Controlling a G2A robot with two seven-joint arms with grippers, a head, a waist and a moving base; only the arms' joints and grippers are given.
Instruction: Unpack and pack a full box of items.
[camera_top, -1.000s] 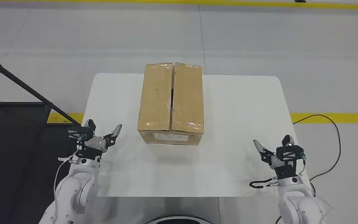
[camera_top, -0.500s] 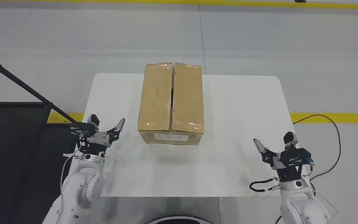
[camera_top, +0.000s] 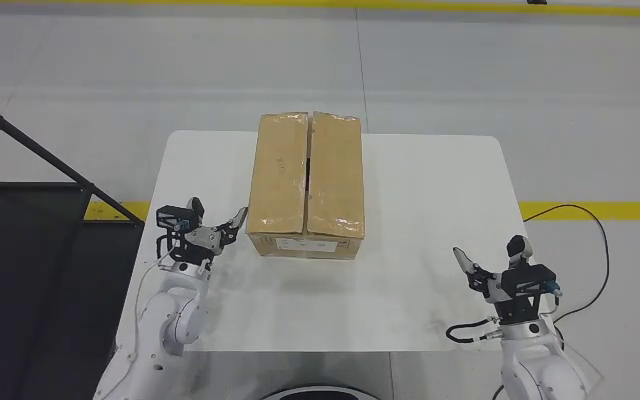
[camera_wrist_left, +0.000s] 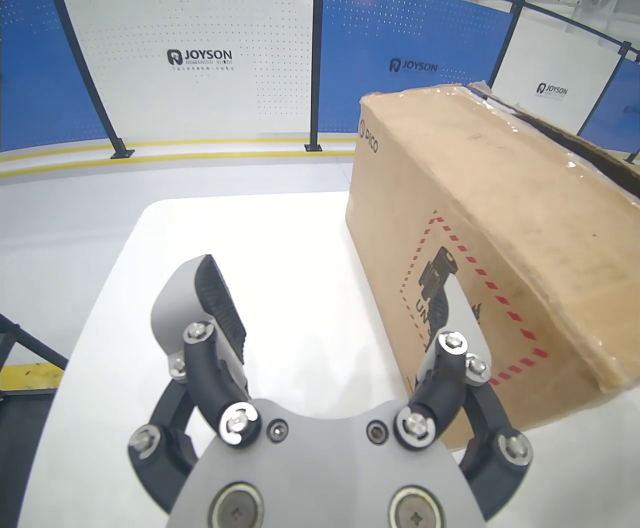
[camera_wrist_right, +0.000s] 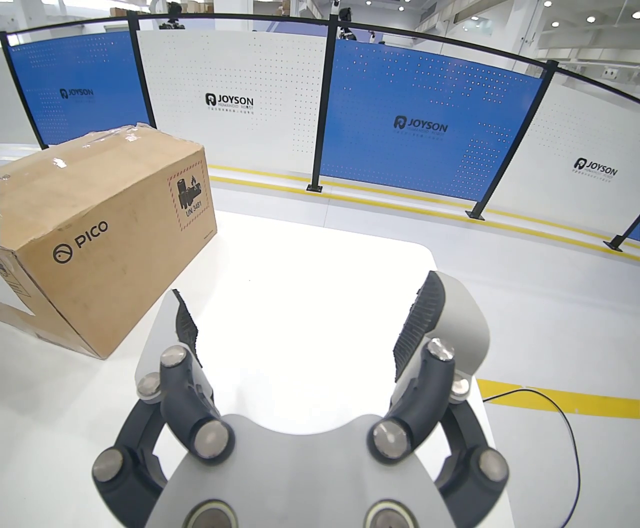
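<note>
A brown cardboard box (camera_top: 306, 185) with its two top flaps folded shut stands on the white table (camera_top: 430, 210), toward the back middle. In the left wrist view the box (camera_wrist_left: 500, 240) rises close beside my left gripper (camera_wrist_left: 330, 295), which is open with nothing between its fingers. From above, the left gripper (camera_top: 218, 219) sits just off the box's front left corner. My right gripper (camera_top: 486, 263) is open and empty near the table's front right corner, well away from the box (camera_wrist_right: 100, 220). The right gripper (camera_wrist_right: 305, 310) hovers over bare tabletop.
A black cable (camera_top: 590, 250) runs over the floor off the table's right side. A dark pole (camera_top: 60, 165) slants toward the table's left edge above a black mat (camera_top: 40, 290). Bare tabletop lies to either side of the box and in front of it.
My left gripper has moved right and inward, from the table's left edge up to the box's front left corner. The right arm shifted only slightly early on.
</note>
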